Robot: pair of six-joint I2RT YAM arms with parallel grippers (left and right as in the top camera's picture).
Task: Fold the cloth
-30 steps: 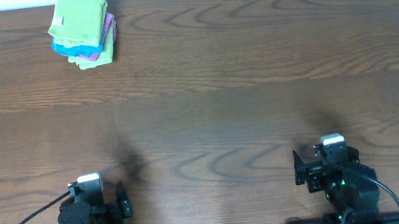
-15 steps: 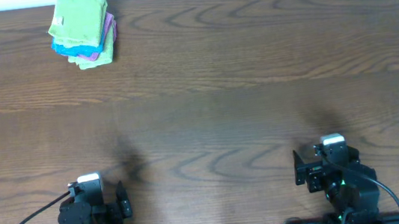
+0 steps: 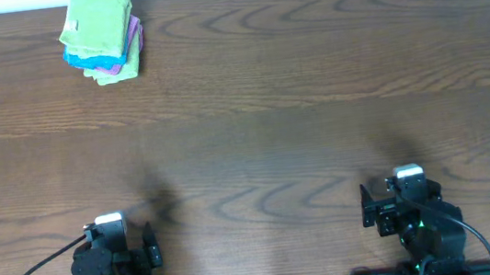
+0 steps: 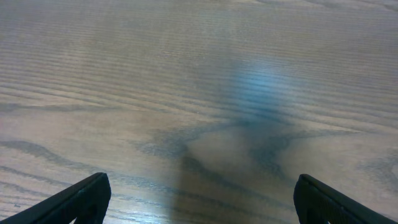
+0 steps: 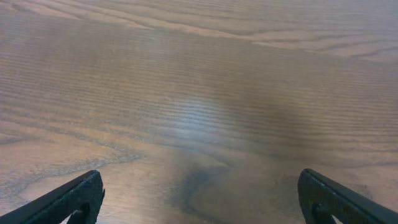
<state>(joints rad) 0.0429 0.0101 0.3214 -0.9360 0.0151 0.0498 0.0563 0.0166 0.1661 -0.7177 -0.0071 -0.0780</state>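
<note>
The lime-green cloth with a small white tag lies folded on top of a small stack at the far left of the table, seen only in the overhead view. My left gripper is at the near edge on the left, open and empty; its fingertips frame bare wood in the left wrist view. My right gripper is at the near edge on the right, open and empty, also over bare wood in the right wrist view. Both are far from the cloth.
Under the green cloth lie a bright blue folded cloth and a pink/purple folded cloth, with another green edge at the bottom. The brown wood table runs to a far edge just behind the stack.
</note>
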